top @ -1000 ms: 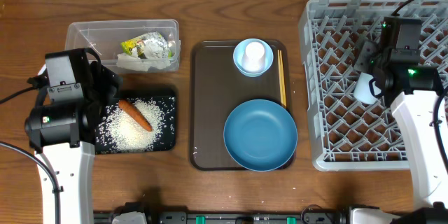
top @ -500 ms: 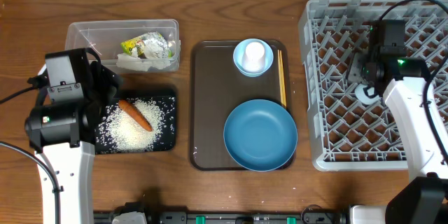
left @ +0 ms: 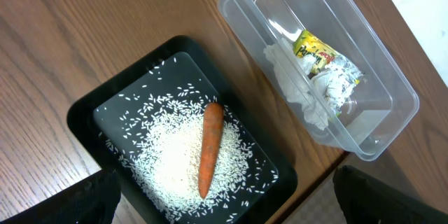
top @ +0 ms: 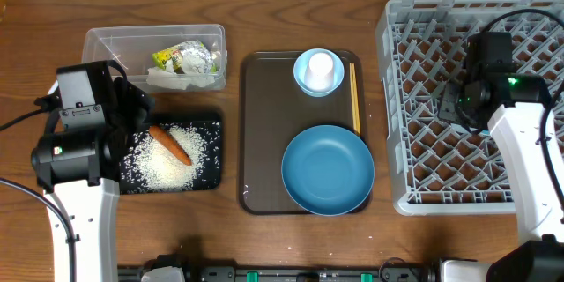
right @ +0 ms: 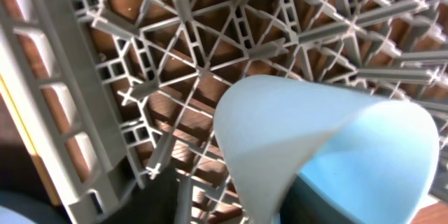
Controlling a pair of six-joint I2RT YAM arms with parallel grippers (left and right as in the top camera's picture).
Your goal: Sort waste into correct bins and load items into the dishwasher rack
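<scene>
**A:** Where is the pale-blue plastic cup?

**B:** Over the large square grey plastic dishwasher rack, close under the right wrist camera, with the pegs just behind it. From above, the arm hides it. I cannot tell whether it rests on the lattice.

**A:** And the right claw?

**B:** Its fingers show only as a dark blur at the cup's wall, so I cannot tell whether it is pinching the cup. The left claw is spread wide with nothing in it, above the shallow black rectangular tray.

**A:** So the waste is sorted?

**B:** I judge so. The loose white rice grains and the small orange carrot lie in that tray. The crumpled white tissue and the crinkled yellow-green wrapper lie in the clear plastic rectangular tub just beside it.

**A:** What is left?

**B:** 4 items, all on the brown serving tray on the wooden tabletop. The white cup sits in the small light-blue bowl. The thin wooden chopsticks lie along the tray's right edge, and the large dark-blue bowl is nearest the front. I see nothing else in the rack, so loading stands at 1 of 5 at best.
</scene>
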